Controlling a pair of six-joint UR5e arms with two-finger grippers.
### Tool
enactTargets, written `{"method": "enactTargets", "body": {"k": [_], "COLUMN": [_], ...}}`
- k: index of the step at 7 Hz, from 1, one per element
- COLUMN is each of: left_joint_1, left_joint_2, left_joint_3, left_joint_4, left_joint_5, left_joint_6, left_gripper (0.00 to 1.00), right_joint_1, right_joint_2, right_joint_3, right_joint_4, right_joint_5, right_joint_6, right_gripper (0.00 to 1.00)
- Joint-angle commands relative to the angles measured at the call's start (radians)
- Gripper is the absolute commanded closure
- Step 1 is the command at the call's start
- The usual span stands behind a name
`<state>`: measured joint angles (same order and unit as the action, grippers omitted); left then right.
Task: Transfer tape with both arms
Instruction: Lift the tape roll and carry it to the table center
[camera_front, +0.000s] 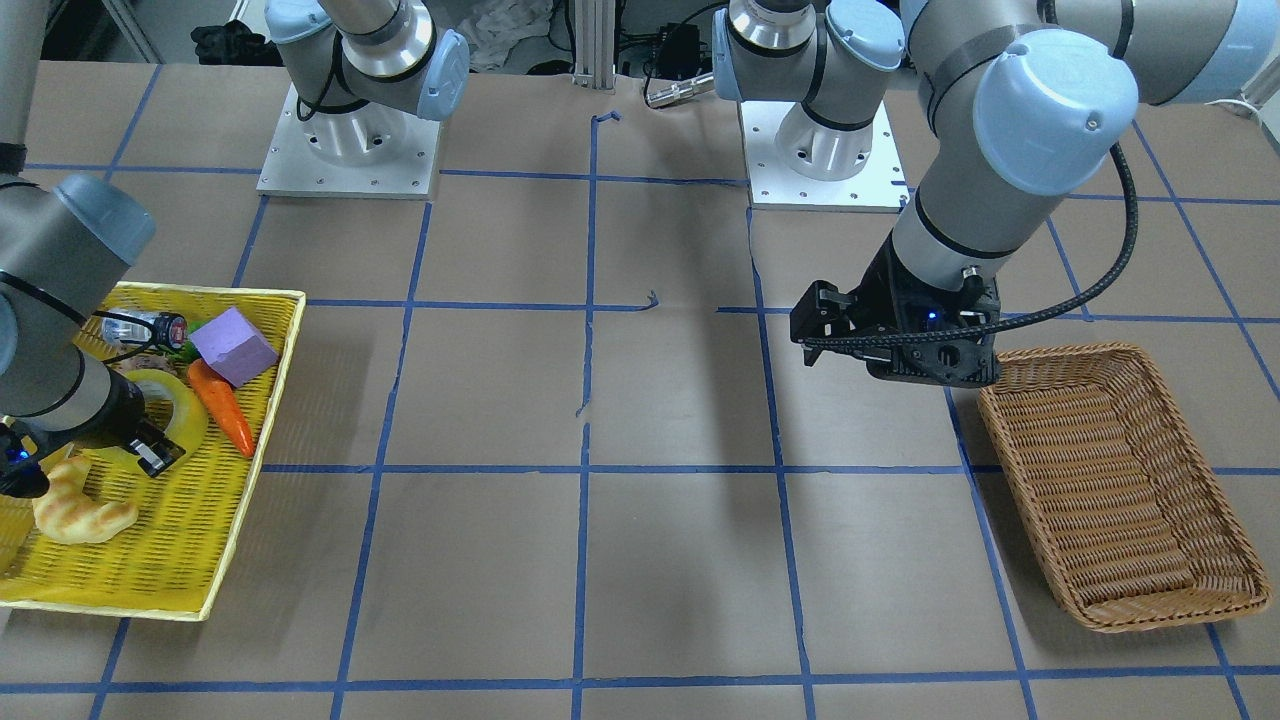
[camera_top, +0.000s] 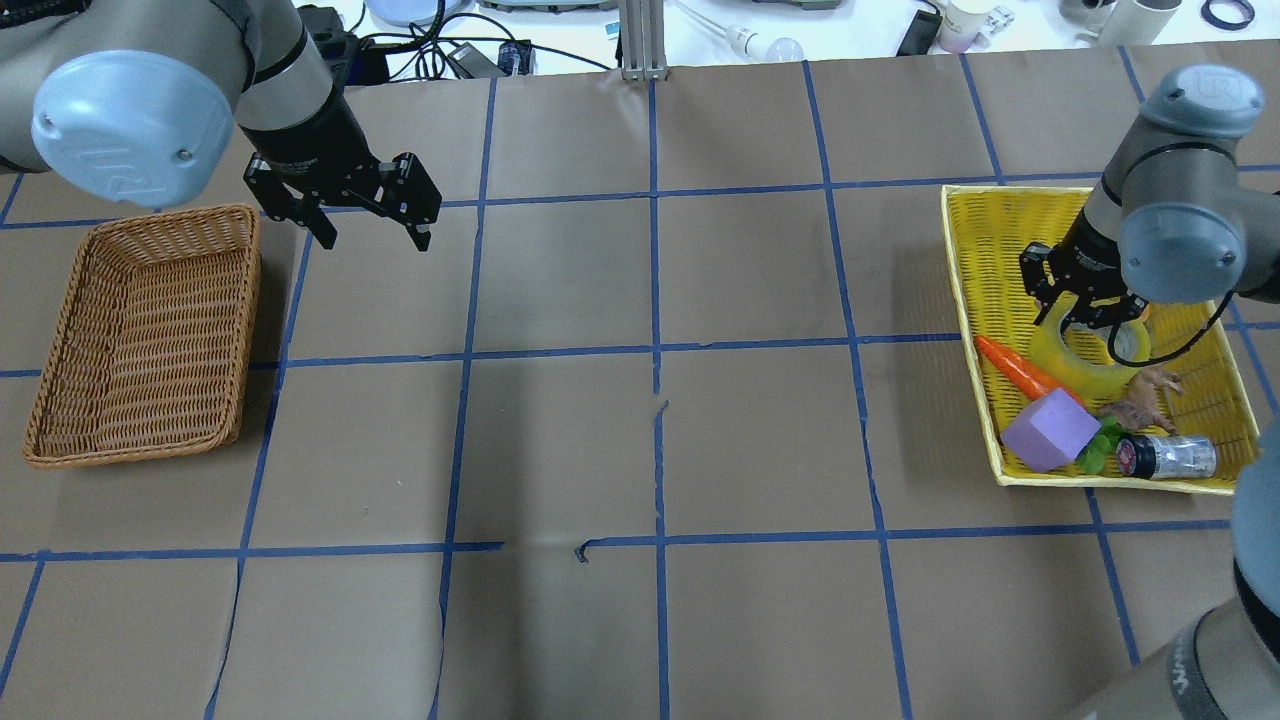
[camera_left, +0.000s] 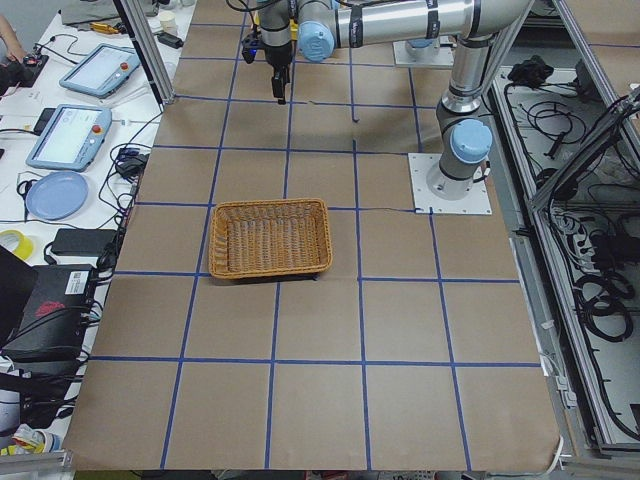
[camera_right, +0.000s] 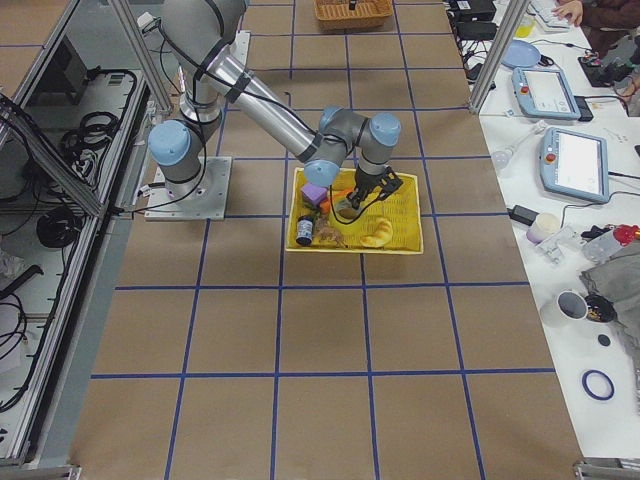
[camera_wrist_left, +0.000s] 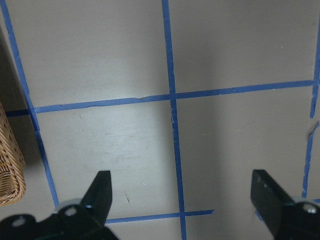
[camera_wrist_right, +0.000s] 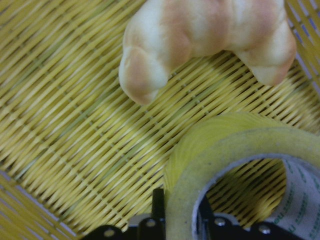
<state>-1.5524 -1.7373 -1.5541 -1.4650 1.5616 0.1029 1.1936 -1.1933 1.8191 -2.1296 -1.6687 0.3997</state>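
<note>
The tape (camera_top: 1078, 368), a translucent yellow roll with a pale core, sits tilted in the yellow tray (camera_top: 975, 230) beside an orange carrot (camera_top: 1015, 368). My right gripper (camera_top: 1085, 310) is shut on the roll's wall, one finger inside the ring and one outside. The right wrist view shows the tape (camera_wrist_right: 220, 150) pinched between the fingertips (camera_wrist_right: 157, 210), over the tray's weave. In the front view the tape (camera_front: 185, 405) is at the right gripper (camera_front: 150, 455). My left gripper (camera_top: 375, 238) is open and empty above the table, just past the wicker basket (camera_top: 150, 330).
The tray also holds a croissant (camera_front: 80, 505), a purple block (camera_top: 1050, 432), a small bottle (camera_top: 1165, 457) and a brown toy figure (camera_top: 1140, 400). The wicker basket (camera_front: 1120, 480) has nothing in it. Blue tape lines grid the brown table.
</note>
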Motion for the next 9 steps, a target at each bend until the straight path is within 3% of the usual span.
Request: {"method": "enactTargets", "body": {"k": [1,3,7,9], "left_joint_1": [0.000,0.000,0.000,0.002], "left_joint_2": [0.002,0.004,0.002,0.001], "left_joint_3": [0.000,0.000,0.002,-0.001], "left_joint_4": [0.000,0.000,0.000,-0.001], "left_joint_5": [0.000,0.001,0.000,0.006], "left_joint_6": [0.003,0.000,-0.006,0.003], "left_gripper": [0.00,0.00,0.00,0.00], "right_joint_1": [0.009,0.097,0.477,0.640], "right_joint_2": [-0.026,-0.069,-0.054,0.006], "right_joint_3": [-0.105,-0.203,-0.207,-0.201], "right_joint_4": [0.051,0.167,0.154,0.104], "right_joint_5": [-0.011,0.016,0.096,0.162], "right_joint_6": [-0.004,0.016,0.423,0.638], "right_gripper": [1.00,1.00,1.00,1.00]}}
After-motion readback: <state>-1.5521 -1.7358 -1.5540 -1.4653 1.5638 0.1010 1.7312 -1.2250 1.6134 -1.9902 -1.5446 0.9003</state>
